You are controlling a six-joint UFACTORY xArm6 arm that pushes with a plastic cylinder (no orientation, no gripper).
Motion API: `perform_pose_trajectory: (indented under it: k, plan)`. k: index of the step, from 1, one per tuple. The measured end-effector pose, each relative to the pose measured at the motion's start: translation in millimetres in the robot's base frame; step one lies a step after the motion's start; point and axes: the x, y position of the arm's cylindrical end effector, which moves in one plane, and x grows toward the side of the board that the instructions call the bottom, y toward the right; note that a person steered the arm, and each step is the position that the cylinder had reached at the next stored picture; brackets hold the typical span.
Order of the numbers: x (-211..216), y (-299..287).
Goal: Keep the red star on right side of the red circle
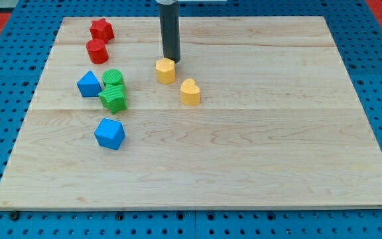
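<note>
A pale wooden board [244,166] lies on blue pegboard. The small red plastic star [101,29] sits at the view's top left, touching the red plastic cylinder [97,51] below it. The rod's tip [171,61], no jaws to open or close, moves well apart from the star, right beside a yellow block [166,70]. The star looks light, rigid and likely to slide; push its left flank.

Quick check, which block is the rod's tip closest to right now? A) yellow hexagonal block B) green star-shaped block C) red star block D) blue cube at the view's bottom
A: my tip is just above the yellow hexagonal block in the view, at its top edge, far from the red star block and the red circle block.
</note>
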Motion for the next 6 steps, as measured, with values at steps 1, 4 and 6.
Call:
perform_pose_trajectory:
  k: [1,4,6]
  plan:
    - [-44.8,-36.0]
    - [-127.0,-133.6]
    - [-120.5,-108.5]
